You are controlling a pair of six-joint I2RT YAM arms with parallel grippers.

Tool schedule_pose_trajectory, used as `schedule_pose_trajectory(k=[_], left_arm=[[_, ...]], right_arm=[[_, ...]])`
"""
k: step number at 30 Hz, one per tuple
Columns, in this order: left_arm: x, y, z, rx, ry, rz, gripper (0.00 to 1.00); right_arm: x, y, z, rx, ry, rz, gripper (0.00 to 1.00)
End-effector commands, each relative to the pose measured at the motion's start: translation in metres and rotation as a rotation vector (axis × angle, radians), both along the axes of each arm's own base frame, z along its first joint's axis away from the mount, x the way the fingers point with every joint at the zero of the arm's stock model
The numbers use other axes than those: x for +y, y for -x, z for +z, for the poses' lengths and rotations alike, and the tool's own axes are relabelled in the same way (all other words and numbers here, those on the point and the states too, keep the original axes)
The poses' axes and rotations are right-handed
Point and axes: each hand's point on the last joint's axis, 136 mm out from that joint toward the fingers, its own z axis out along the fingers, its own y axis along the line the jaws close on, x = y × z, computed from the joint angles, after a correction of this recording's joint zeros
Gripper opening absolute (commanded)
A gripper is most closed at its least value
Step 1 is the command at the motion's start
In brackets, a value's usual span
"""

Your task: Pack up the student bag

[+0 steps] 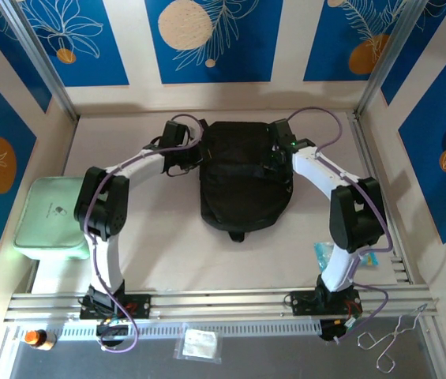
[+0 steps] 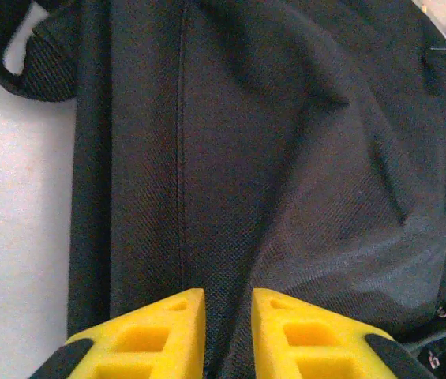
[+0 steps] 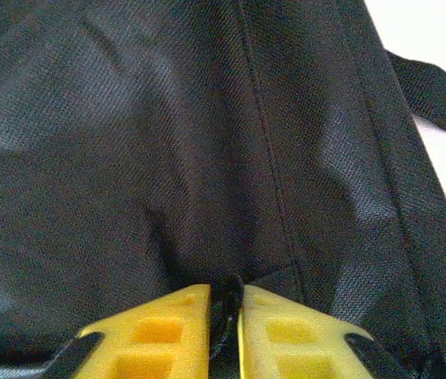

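From above, the student bag (image 1: 242,178) is lying flat in the middle of the bench (image 1: 151,260), between the two arms. Its long axis is running from the near edge to the far wall, and the rounded end with the small loop is pointing back toward the arm bases. The left tool (image 1: 185,156) is at the bag's far-left edge and the right tool (image 1: 280,154) at its far-right edge. I judge the right one is letting go of the bag.

Over the left wrist, the yellow fingers (image 2: 159,328) are standing slightly apart, with a fold of the black fabric running down into the gap. Whether they are gripping it or only straddling it I cannot tell. A seam is running straight away from this tool, along the bag's length.

Over the right wrist, the fingers (image 3: 167,324) are sitting almost together with a thin black ridge of the bag at a seam between them. A loose strap end (image 3: 432,91) is lying off to the right on the bench.
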Motion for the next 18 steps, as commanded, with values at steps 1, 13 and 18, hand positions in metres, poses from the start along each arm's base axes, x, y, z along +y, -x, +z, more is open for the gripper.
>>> schedule_pose_trajectory(k=[1, 13, 18], left_arm=[[0.013, -0.009, 0.038, -0.106, -0.058, 0.027, 0.40], [0.164, 0.049, 0.082, -0.395, -0.552, 0.336, 1.00], [0.220, 0.089, 0.084, -0.489, -0.750, 0.462, 1.00]], right_arm=[[0.000, -0.001, 0.053, -0.149, -0.035, 0.037, 0.54], [-0.088, 0.034, 0.116, -0.530, 0.168, -0.096, 0.99], [-0.126, 0.056, 0.085, -0.514, 0.244, -0.204, 0.99]])
